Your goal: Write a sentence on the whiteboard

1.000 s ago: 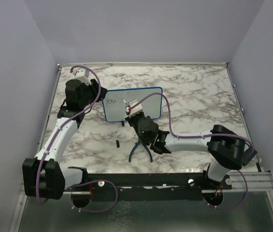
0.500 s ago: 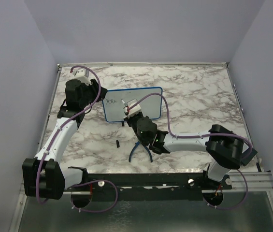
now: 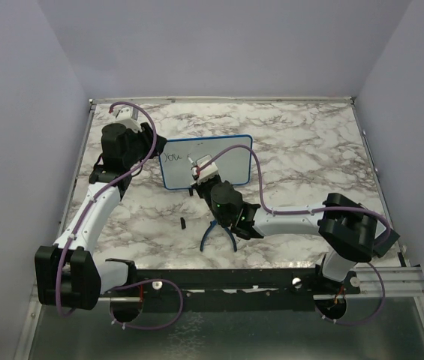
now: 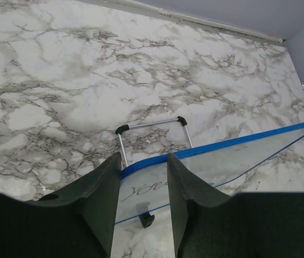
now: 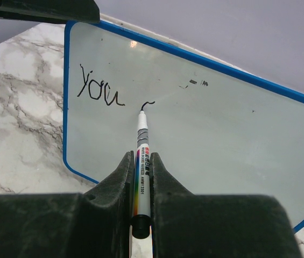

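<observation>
Upper left of the whiteboard [image 5: 205, 140]: left gripper [image 4: 145, 164] half-closed astride the corner, apparently bracing it against strokes; right gripper [image 5: 142, 158] clamped on marker [image 5: 142, 145], tip touching board just right of the sentence [image 5: 99, 88], so far "you".

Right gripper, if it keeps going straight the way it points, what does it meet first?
The whiteboard: the marker held by the right gripper seems to touch its face, just right of "you".

You see a whiteboard [image 5: 205, 134] with a white face and thin blue frame, its writing [image 5: 99, 88] black. The marker [image 5: 142, 156] is white with a rainbow stripe. The table [image 3: 302, 142] is white marble veined in grey, and the fingers [image 4: 100, 199] are black.
</observation>
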`<state>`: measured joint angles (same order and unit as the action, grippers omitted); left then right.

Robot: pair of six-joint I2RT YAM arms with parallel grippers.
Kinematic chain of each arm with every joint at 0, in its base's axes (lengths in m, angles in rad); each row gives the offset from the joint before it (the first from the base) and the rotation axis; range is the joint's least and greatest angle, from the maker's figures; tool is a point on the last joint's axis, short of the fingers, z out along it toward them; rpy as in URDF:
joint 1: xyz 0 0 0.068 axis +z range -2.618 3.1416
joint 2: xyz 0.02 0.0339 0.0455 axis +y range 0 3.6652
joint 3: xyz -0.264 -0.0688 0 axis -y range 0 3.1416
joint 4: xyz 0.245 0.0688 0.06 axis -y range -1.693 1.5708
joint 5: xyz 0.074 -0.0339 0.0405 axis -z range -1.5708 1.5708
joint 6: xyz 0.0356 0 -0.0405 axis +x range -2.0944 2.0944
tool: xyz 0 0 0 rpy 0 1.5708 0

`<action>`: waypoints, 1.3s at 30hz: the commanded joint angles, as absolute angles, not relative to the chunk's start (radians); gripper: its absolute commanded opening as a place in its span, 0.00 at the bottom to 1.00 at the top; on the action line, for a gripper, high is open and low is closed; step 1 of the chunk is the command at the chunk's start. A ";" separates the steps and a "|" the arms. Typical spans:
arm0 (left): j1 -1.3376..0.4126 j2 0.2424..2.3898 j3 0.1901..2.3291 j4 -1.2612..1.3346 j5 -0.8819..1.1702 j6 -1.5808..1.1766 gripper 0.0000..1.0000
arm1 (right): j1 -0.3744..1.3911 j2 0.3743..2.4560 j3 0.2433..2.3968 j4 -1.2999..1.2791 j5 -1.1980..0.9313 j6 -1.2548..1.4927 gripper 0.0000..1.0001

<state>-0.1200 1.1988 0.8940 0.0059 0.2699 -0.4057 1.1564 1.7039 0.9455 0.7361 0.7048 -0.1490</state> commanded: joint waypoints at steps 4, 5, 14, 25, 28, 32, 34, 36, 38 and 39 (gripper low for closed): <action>-0.124 1.181 0.881 -0.008 0.313 -0.403 0.40 | 1.150 1.701 0.940 0.716 0.728 -0.135 0.01; -0.123 1.181 0.881 -0.009 0.312 -0.404 0.40 | 1.150 1.699 0.938 0.716 0.729 -0.134 0.01; -0.124 1.181 0.881 -0.008 0.313 -0.404 0.40 | 1.151 1.698 0.932 0.712 0.738 -0.133 0.01; -0.123 1.178 0.881 -0.008 0.312 -0.404 0.40 | 1.151 1.694 0.926 0.701 0.744 -0.123 0.01; -0.123 1.178 0.881 -0.008 0.312 -0.404 0.40 | 1.150 1.690 0.923 0.700 0.751 -0.124 0.01; -0.123 1.179 0.881 -0.008 0.311 -0.404 0.40 | 1.150 1.686 0.915 0.702 0.757 -0.124 0.01; -0.123 1.178 0.881 -0.008 0.311 -0.404 0.40 | 1.150 1.682 0.912 0.704 0.760 -0.125 0.01; -0.124 1.178 0.881 -0.008 0.311 -0.404 0.40 | 1.150 1.678 0.907 0.709 0.765 -0.127 0.01; -0.124 1.180 0.881 -0.008 0.311 -0.404 0.40 | 1.150 1.674 0.905 0.713 0.768 -0.130 0.01; -0.123 1.180 0.881 -0.008 0.311 -0.404 0.40 | 1.150 1.674 0.905 0.714 0.771 -0.131 0.01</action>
